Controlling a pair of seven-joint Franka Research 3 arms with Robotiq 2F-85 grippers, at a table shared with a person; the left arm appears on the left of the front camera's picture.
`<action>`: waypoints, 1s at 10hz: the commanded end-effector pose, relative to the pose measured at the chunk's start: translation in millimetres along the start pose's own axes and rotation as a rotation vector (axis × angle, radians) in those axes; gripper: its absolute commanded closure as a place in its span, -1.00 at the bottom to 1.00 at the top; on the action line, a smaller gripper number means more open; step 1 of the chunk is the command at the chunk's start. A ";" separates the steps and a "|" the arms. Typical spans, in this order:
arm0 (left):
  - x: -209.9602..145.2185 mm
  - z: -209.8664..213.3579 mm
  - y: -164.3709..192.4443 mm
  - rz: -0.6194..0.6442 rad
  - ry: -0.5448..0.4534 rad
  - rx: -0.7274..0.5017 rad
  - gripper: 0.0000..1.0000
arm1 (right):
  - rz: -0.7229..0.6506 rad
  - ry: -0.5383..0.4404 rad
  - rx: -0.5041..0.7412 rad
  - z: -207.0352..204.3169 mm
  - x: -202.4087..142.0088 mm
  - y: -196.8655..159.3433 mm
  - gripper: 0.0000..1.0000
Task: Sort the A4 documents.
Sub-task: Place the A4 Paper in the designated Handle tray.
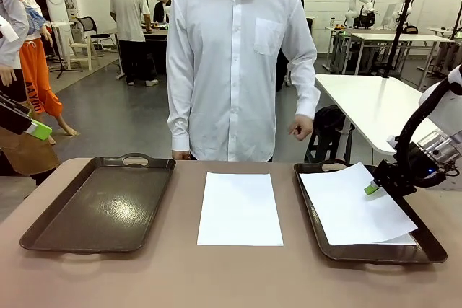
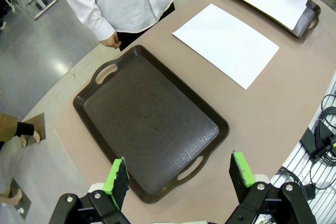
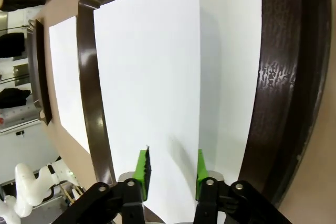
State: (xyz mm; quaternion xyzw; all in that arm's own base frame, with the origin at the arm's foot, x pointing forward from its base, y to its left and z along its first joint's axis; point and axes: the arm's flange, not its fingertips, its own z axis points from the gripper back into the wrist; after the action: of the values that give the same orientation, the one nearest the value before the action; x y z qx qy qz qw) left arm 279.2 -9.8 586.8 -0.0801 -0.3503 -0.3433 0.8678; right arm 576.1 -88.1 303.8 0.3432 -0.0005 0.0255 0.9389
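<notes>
The right end effector [image 3: 171, 167] is seen spread. Its green pads [image 3: 142, 165] stand apart on either side of one long edge of the top sheet [image 3: 152, 77], and nothing is pinched. That sheet is laid askew in the right tray [image 1: 375, 254], which sits to the right of the lone sheet [image 1: 240, 208], and one corner reaches up to the tray's far rim. A lower sheet [image 3: 228, 51] lies squarer beneath it.

The left end effector [image 2: 180, 176] is also spread wide and empty. It is held high, well to the left of the lone sheet, above the near handle of the left tray [image 2: 152, 124]. The lone sheet lies flat with all four edges free, and a strip of bare tabletop [image 1: 231, 279] runs between it and each tray — the strip on the left is the wider one.

In the right wrist view the lower sheet is shown as a broad white strip, while in the front view it is just a sliver at the tray's near right corner. The handle cut-outs at both ends of the left tray are given by the left wrist view, along with cables [image 2: 323, 140] hanging past the tabletop's edge.

The tabletop is matt tan with a rounded rim. A person [image 1: 238, 55] in a white shirt stands at its far edge, directly beyond the lone sheet, with arms down. Behind the person are a grey floor [image 1: 123, 120] and — to the right — a white table [image 1: 368, 102].
</notes>
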 end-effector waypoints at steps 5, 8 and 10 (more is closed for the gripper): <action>-0.5 -0.2 0.7 0.001 0.001 0.000 -1.00 | -0.034 0.006 -0.122 18.0 -10.3 5.8 -0.92; -0.5 -0.2 0.7 0.001 0.001 0.000 -1.00 | -0.042 0.005 -0.102 18.1 -14.3 7.2 -1.00; -0.5 -0.2 0.7 0.001 0.001 0.000 -1.00 | -0.012 0.005 -0.096 20.8 -5.9 3.2 -1.00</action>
State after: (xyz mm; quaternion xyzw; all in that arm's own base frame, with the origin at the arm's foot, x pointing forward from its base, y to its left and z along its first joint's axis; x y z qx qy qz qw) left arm 279.2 -9.8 586.8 -0.0801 -0.3503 -0.3433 0.8678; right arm 568.8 -98.8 321.2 0.2981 0.0043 0.0187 0.9543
